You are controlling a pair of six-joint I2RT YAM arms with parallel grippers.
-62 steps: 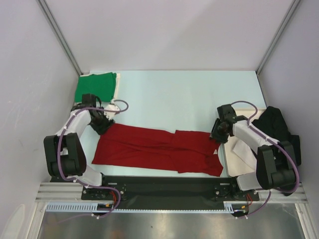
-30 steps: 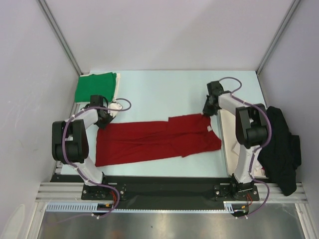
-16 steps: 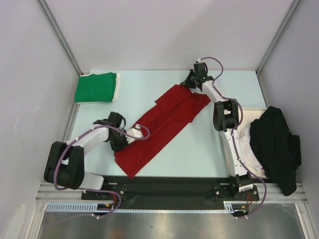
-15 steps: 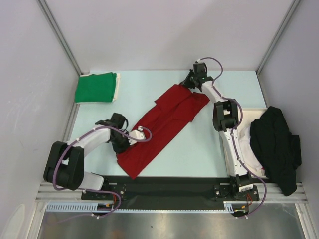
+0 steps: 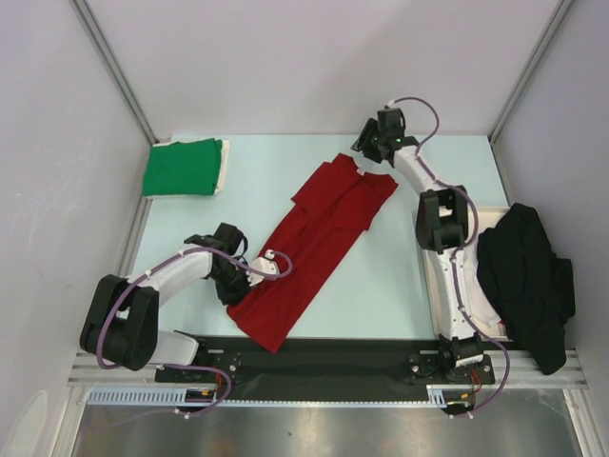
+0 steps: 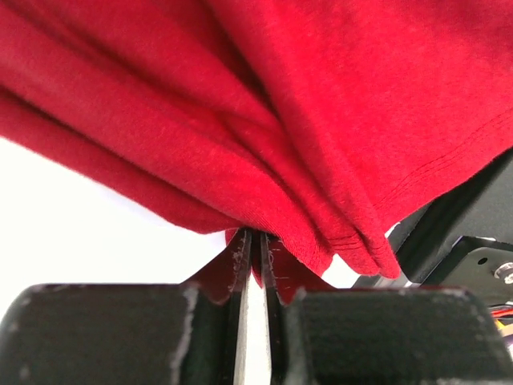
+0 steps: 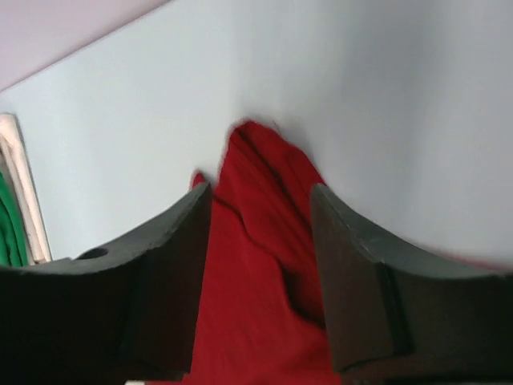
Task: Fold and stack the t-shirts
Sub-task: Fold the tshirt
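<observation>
Left hand (image 6: 255, 241) is nearly closed, its narrow slit nipping the near end of the red t-shirt (image 5: 319, 233), which I see lying as a long diagonal strip across the bench (image 5: 266, 176). Right hand (image 7: 260, 192) stands wide at the far end, above the shirt's tip, gripping nothing. Green t-shirt (image 5: 181, 168) sits folded at the bench's far left corner, well apart.

The red t-shirt (image 5: 319, 238) has swung from lying crosswise to a diagonal, its far end now near the back of the worktop (image 5: 276, 162). The right pincer (image 5: 368, 149), clamped there before, has opened above it. The left pincer (image 6: 255, 241) has drawn nearer the front edge.
</observation>
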